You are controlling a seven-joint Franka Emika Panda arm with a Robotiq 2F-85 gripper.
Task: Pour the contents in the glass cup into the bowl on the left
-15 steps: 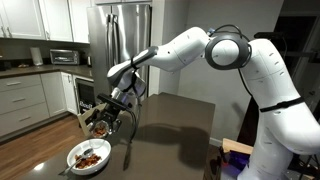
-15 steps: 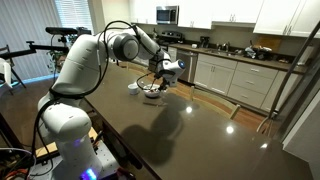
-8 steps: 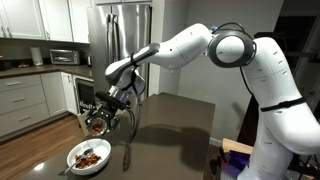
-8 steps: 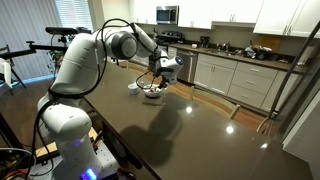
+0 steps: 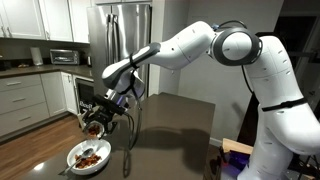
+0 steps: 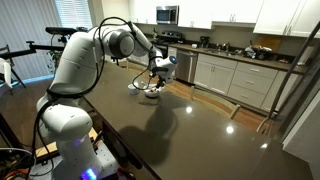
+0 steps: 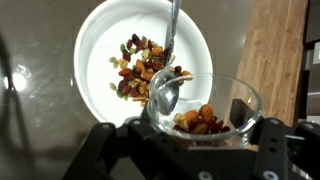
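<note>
In the wrist view my gripper (image 7: 200, 125) is shut on the clear glass cup (image 7: 212, 88), which hangs above the near edge of the white bowl (image 7: 100, 40). Reddish-brown and tan bits, the contents (image 7: 200, 120), lie in the cup. More such bits (image 7: 140, 70) lie in the bowl around a metal spoon (image 7: 165, 80). In both exterior views the gripper (image 5: 99, 122) (image 6: 158, 70) holds the cup tilted over the bowl (image 5: 89, 157) (image 6: 150, 91), near the edge of the dark table (image 5: 175, 135).
A wooden floor (image 7: 280, 60) shows beyond the table edge in the wrist view. Kitchen counters (image 6: 240, 65), a fridge (image 5: 120, 40) and cabinets (image 5: 25, 100) surround the table. The arm's white links (image 5: 250, 60) reach over the table.
The gripper with the cup has shifted slightly and turned a little further over the bowl. The bowl has not moved.
</note>
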